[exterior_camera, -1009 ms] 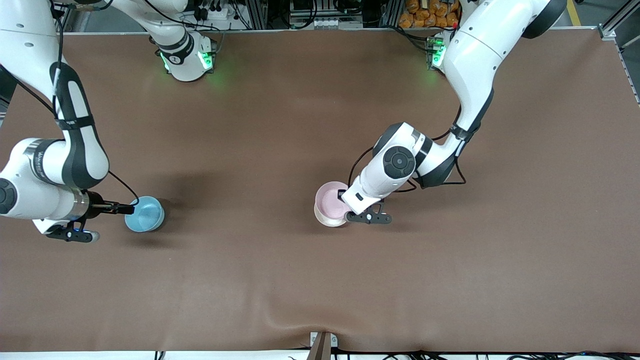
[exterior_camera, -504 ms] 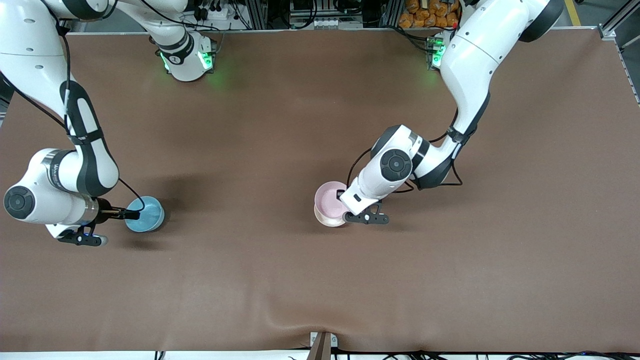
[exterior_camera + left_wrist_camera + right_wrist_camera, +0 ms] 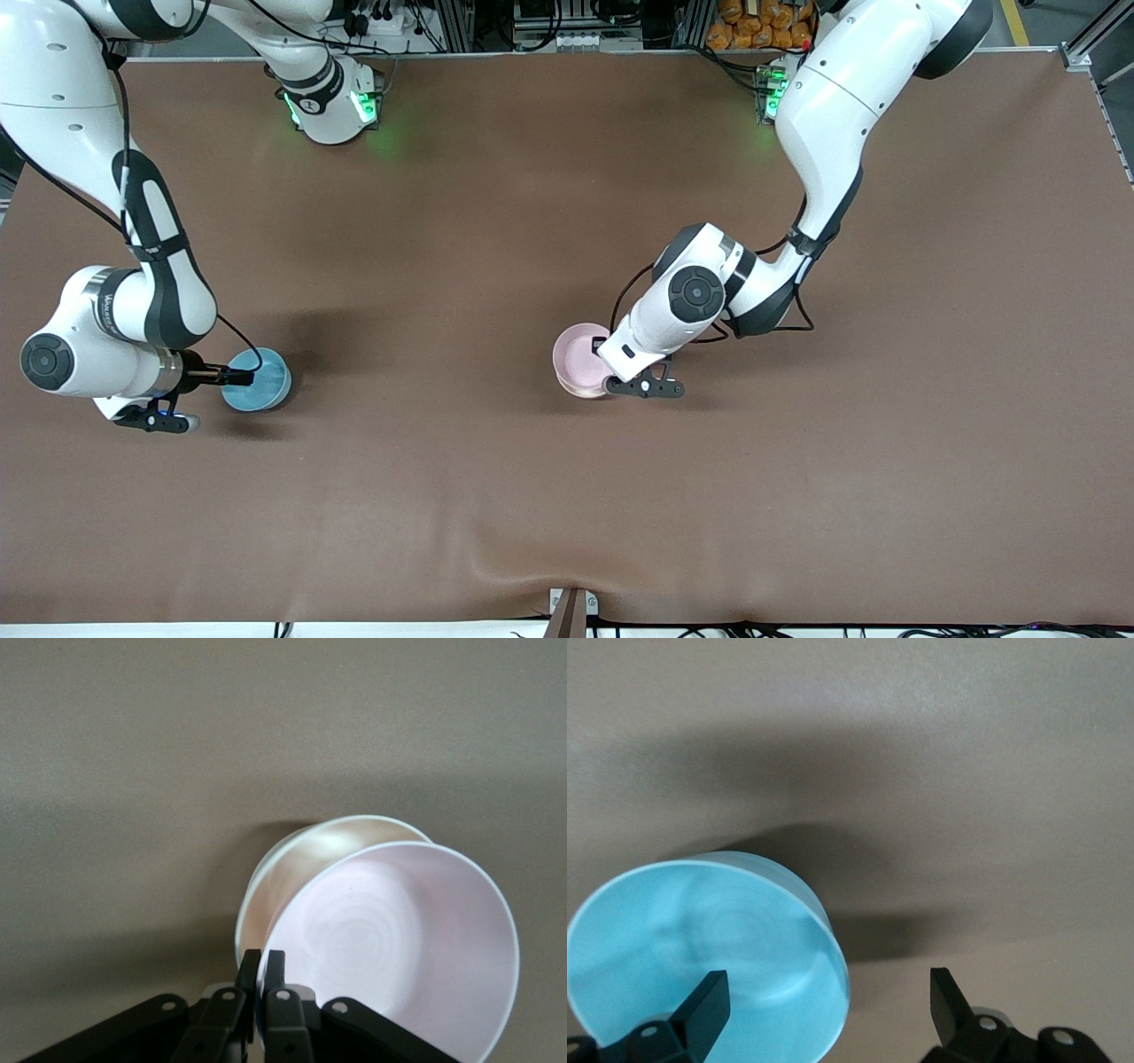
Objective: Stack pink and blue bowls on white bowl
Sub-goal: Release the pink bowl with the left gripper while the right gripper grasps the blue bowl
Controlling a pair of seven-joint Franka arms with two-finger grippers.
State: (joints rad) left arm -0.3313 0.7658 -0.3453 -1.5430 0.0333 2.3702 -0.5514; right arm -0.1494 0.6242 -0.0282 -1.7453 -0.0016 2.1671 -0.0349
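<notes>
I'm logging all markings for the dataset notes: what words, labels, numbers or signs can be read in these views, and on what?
Bowls: no text on the pink bowl, the blue bowl or the white bowl.
Right arm's base: a round mark, too small to read.
Right arm's forearm: vertical lettering, too blurred to read.

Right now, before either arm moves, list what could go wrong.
1. The left gripper pinches only the pink bowl by its rim; the bowl sits tilted, off-centre over the white bowl, so release may leave it crooked.
2. The right gripper stands open astride the wall of the blue bowl; closing unevenly could push the bowl aside.
</notes>
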